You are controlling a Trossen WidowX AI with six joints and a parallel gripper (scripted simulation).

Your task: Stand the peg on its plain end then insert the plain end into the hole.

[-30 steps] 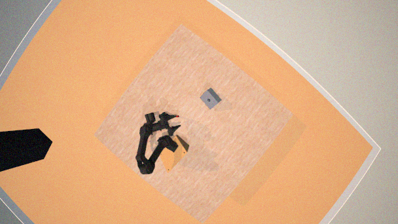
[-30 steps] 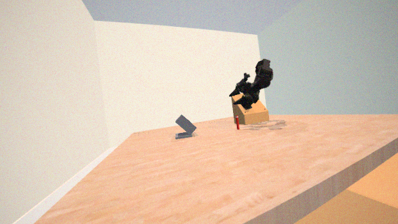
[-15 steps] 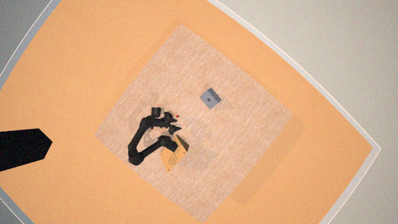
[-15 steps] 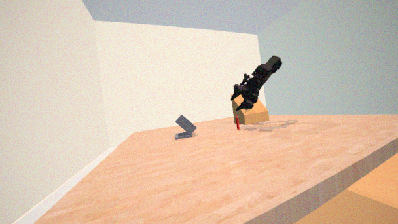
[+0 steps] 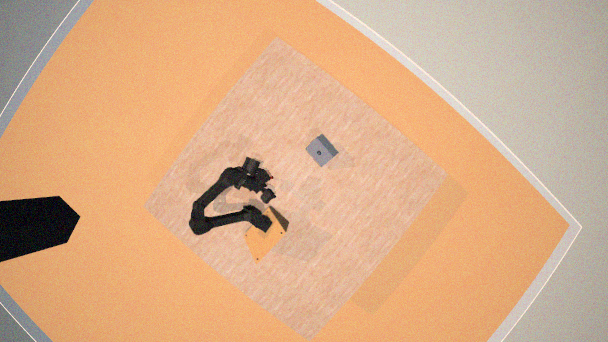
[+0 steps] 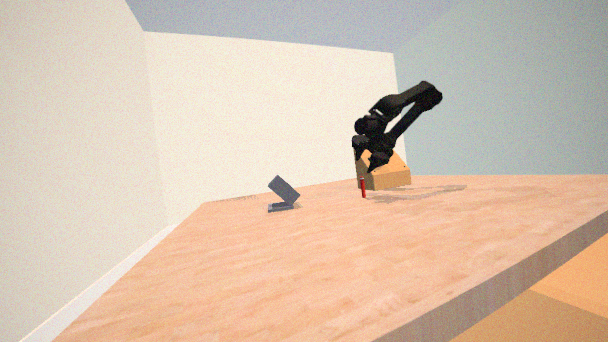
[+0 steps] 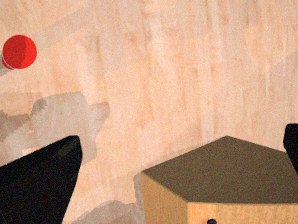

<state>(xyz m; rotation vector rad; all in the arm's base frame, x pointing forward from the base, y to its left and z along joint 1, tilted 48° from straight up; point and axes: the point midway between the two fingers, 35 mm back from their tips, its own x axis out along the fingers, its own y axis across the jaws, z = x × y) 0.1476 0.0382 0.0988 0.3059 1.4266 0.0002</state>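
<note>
This looks most like a small robotics test room, though the plain surroundings make that a fair guess rather than a certainty. A black jointed arm [image 5: 210, 195] [image 6: 412, 92] is mounted at an orange-tan block [image 5: 262, 242] [image 6: 392, 179] [image 7: 165, 197] on a wood-grained surface [image 5: 380, 165] [image 6: 240, 260] [image 7: 165, 95]. Near it stands a grey sloped panel with a hole [image 5: 321, 151] [image 6: 284, 190], like a test fixture. Pale bare walls [image 6: 270, 110] and an orange floor [image 5: 125, 90] [image 6: 575, 285] enclose the setup.
</note>
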